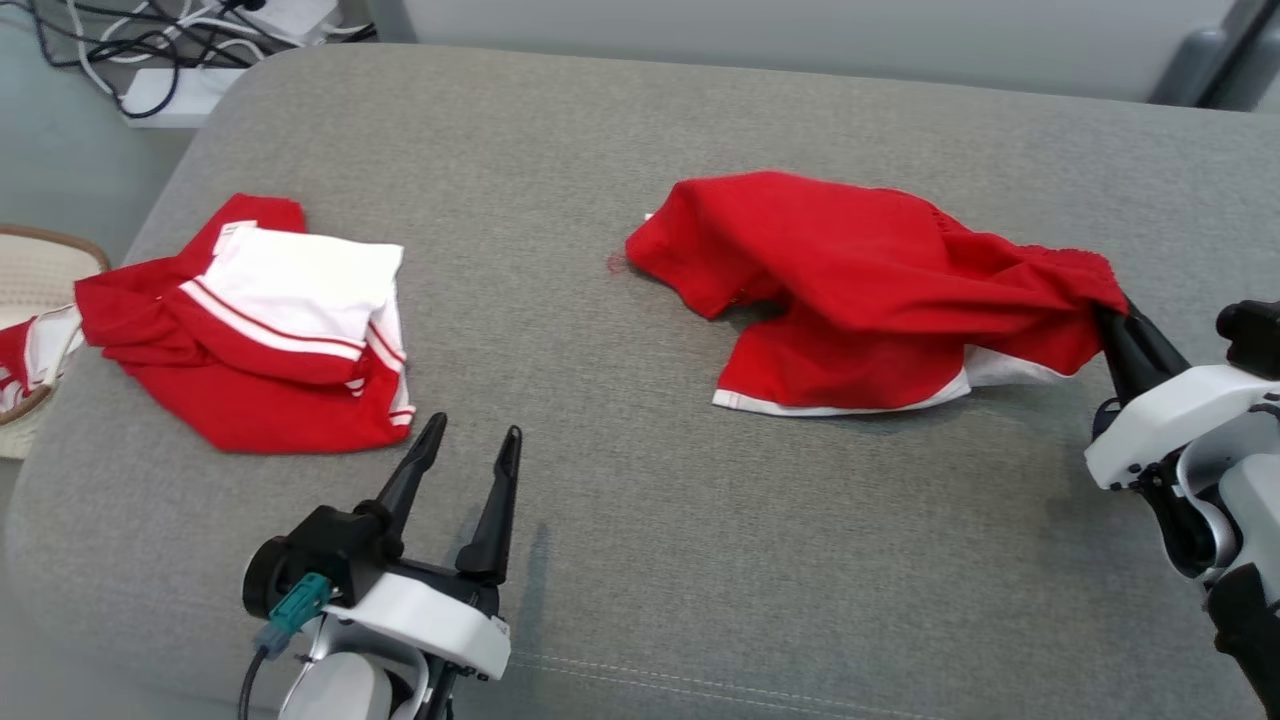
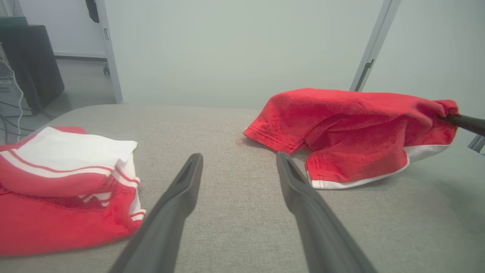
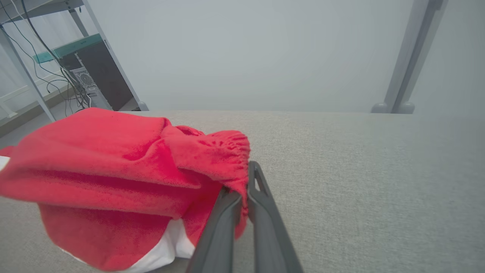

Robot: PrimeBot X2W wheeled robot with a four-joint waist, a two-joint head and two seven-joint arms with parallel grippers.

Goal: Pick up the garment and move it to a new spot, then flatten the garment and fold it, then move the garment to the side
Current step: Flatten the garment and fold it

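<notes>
- The garment (image 1: 850, 290), red with a white hem, lies on the right half of the grey cushion (image 1: 640, 560), well apart from the left gripper.
- In the head view its long axis runs left to right across the cushion, dipping slightly toward the right.
- Its left end points toward the middle of the cushion and rests on it.
- Its right end, a gathered elastic edge, tapers to a point at the right gripper (image 1: 1112, 318).
- The white hem runs along the near edge, facing the robot.
- The right gripper's fingers are pinched together on that gathered edge, with red cloth squeezed between them and draped over the tips.
- In the left wrist view the pinched end is held up, the cloth sagging from it to the cushion.
- The left gripper (image 1: 475, 427) hovers over the near left of the cushion, fingers spread and holding nothing.
- A second red-and-white garment (image 1: 270, 330) lies folded at the left, just beyond the left gripper.
- A pale basket (image 1: 30, 280) sits at the cushion's left edge.
</notes>
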